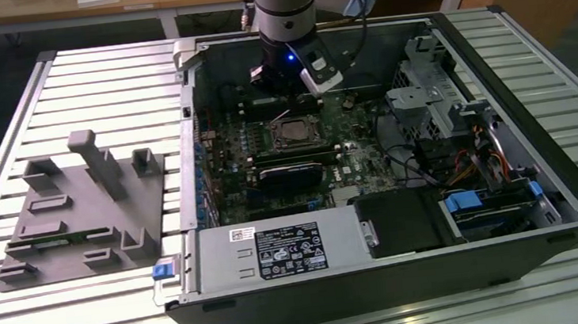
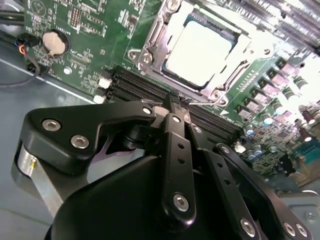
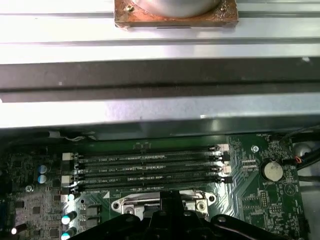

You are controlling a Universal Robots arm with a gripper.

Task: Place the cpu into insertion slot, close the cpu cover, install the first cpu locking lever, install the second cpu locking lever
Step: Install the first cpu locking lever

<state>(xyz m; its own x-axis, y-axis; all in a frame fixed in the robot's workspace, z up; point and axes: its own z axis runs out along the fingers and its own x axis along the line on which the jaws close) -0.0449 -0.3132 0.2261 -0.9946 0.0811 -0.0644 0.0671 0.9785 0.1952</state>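
Claw (image 2: 174, 100): pressed together, tips right at the thin locking lever (image 2: 212, 103), can't tell if actually pinching it. Cpu (image 2: 200, 47) already seated in the insertion slot (image 2: 239, 36), cpu cover (image 2: 150, 40) down over it. Lever step, by the looks; calls for a steady push down and sideways to latch.

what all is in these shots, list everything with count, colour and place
table: 1, silver slats, under everything
case: 1, black, open, on the table
tray: 1, grey, on the table, exterior view's left of case
board: 1, green, inside the case
power supply: 1, grey, in the case
cover: 1, silver, on the board
cpu: 1, silver-grey, inside the cover's window
ram slots: 4, black, between cover and case wall
battery: 1, silver, on the board
arm: 1, grey, reaching into the case
gripper: 1, black, over the ram slots
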